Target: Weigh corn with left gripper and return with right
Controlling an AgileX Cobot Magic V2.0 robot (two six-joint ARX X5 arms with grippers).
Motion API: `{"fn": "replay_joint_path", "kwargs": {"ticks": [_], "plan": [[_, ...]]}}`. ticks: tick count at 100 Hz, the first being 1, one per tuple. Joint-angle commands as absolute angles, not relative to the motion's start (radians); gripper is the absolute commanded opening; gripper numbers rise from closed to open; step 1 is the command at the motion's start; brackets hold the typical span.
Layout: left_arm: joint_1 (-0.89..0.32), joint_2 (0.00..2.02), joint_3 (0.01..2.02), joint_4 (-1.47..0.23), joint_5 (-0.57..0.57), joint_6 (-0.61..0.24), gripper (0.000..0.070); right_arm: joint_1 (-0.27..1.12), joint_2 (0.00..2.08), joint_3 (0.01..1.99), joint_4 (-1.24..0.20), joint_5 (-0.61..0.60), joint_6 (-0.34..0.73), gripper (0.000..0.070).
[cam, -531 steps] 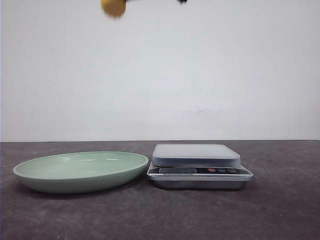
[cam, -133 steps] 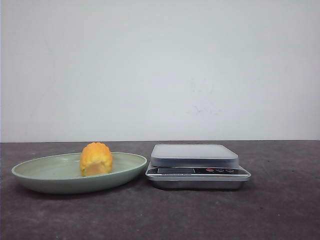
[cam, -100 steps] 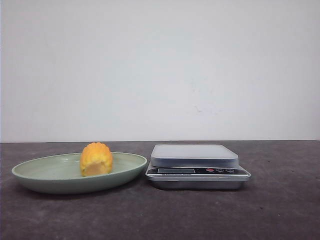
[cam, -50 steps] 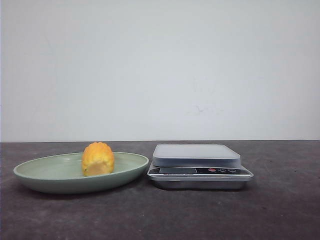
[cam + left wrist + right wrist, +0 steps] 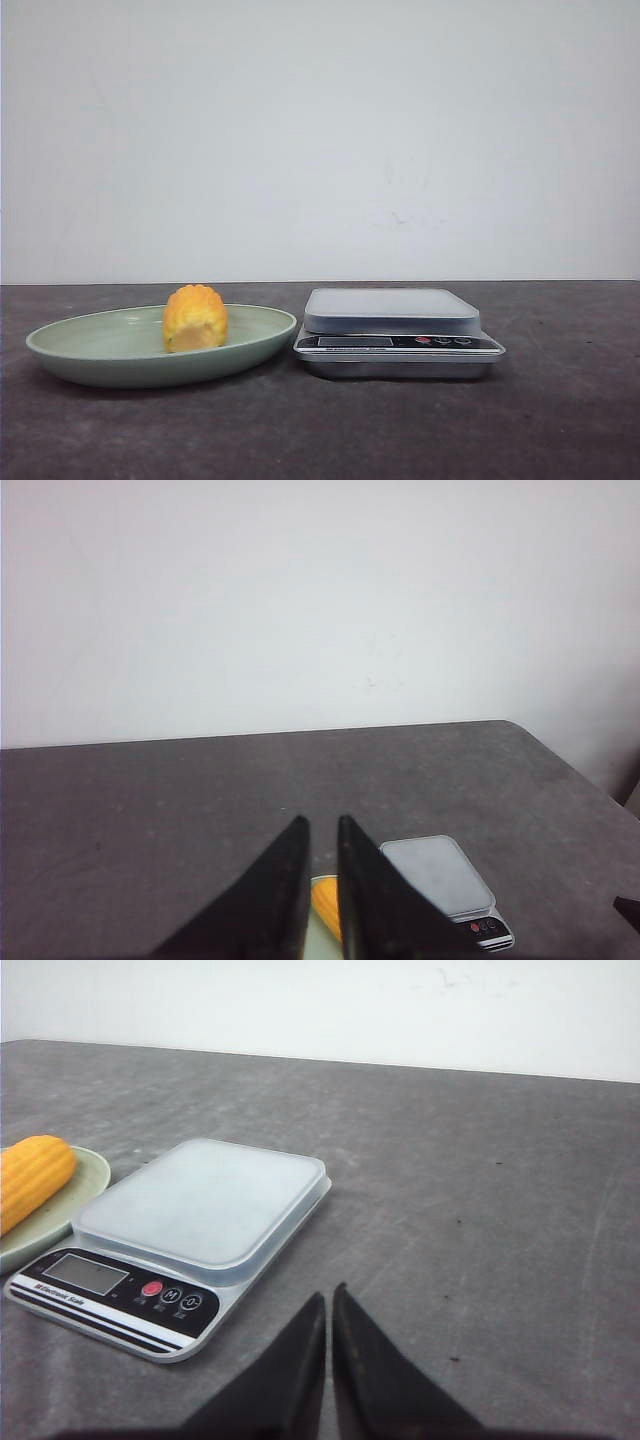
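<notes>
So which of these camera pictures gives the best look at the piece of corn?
The front view: the corn shows whole, lying in the green plate beside the scale. The right wrist view cuts it off at the picture's edge, and the left wrist view shows only an orange sliver between the left end effector's fingers.

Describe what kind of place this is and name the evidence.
Probably a robot test bench, not a kitchen: a bare dark grey table, a plain white wall, and a silver digital kitchen scale beside a pale green plate.
</notes>
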State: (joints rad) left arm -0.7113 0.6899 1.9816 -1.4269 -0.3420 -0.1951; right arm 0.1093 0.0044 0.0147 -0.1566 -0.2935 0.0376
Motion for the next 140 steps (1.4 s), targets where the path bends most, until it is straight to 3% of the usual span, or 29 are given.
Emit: {"fn": "replay_joint_path", "kwargs": {"ticks": [1,96,116,128,140], "plan": [[-0.719,0.696,2.006,-1.483,-0.343,-0.196,0.0000,0.108,0.004,0.013,-0.158,-0.294,0.045,0.0006],[-0.710,0.698,2.005,-1.483,-0.343,-0.163,0.0000,0.107,0.004,0.013,-0.158,-0.295,0.045,0.0006],[-0.594,0.704,1.982,-1.482,-0.342,-0.145,0.0000,0.107,0.004,0.013,-0.158,-0.295,0.045,0.0006],[-0.517,0.673,1.871,-1.468,-0.325,-0.150,0.0000,0.107,0.004,0.013,-0.158,-0.295,0.045,0.0006],[-0.453,0.590,1.647,-1.289,-0.233,-0.151,0.0000,0.107,0.004,0.013,-0.158,-0.295,0.045,0.0006]]}}
